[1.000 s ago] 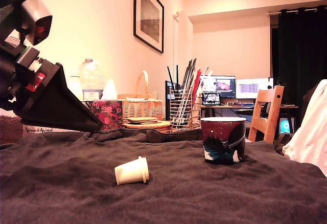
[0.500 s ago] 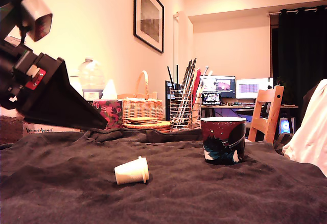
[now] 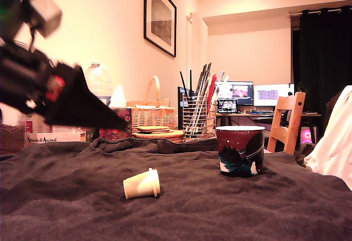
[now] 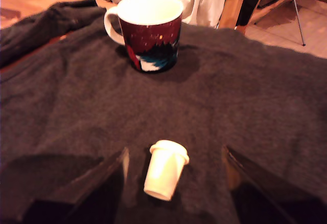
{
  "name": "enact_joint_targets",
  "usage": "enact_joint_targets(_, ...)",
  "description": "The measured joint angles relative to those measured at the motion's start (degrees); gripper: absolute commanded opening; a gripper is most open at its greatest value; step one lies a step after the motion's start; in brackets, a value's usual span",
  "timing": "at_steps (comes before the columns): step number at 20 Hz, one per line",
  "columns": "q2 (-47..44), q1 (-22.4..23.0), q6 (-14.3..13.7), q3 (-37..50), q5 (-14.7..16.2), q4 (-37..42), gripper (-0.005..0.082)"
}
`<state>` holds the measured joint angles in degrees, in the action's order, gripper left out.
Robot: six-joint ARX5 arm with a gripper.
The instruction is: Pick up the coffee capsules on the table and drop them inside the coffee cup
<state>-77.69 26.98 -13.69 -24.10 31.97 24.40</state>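
Cream capsule (image 4: 165,169) lies on its side on the tabletop (image 4: 265,101), lower centre of the wrist frame, flanged rim pointing toward the cup (image 4: 148,29). Cup is upright at top centre, well apart from the capsule, handle on the frame's left. Only one capsule visible (no brown one in either view). My fingers (image 4: 173,183) are spread wide, empty, one pad (image 4: 110,175) either side of the capsule, not touching it. In the exterior view I'm (image 3: 118,124) blurred at upper left, above the cloth. Judgement: come straight down and close across the tapered body rather than the rim, since it could roll on the fuzzy cloth. Readable text: a box (image 3: 52,137) at left edge, roughly "Venanck Animal", unsure.
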Motion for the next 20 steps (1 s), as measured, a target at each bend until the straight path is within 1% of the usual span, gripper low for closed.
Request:
enact_joint_targets(5,-4.8,0.0,0.0,0.0,2.0,5.0,0.0530)
enact_joint_targets(9,-9.1,0.0,0.0,0.0,2.7,7.6,0.0528)
enact_joint_targets(12,-12.2,0.0,0.0,-0.7,3.2,7.8,0.0528)
enact_joint_targets(17,-16.8,1.5,0.0,-5.6,3.3,7.8,0.0527)
enact_joint_targets(20,-19.0,1.9,0.0,-7.1,3.5,5.5,0.0514)
